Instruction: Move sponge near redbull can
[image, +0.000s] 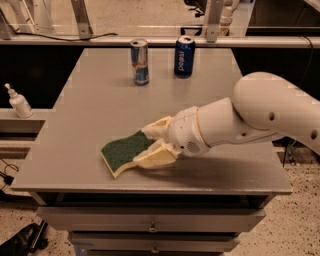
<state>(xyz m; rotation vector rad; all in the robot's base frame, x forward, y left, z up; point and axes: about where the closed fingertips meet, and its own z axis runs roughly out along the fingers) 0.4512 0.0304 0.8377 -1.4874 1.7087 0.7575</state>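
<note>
The sponge (123, 150), dark green on top over pale yellow foam, lies flat on the grey table (95, 100) near its front edge, left of centre. My gripper (153, 143) reaches in from the right, low over the table. It is closing, with one finger behind the sponge's right end and one in front of it. The sponge still rests on the table. The redbull can (140, 62), slim, silver and blue, stands upright at the back of the table, well beyond the sponge.
A wider dark blue Pepsi can (184, 56) stands just right of the redbull can. A white pump bottle (19, 101) stands on a lower shelf to the left. My white arm (260, 117) spans the table's right front. Drawers sit below the front edge.
</note>
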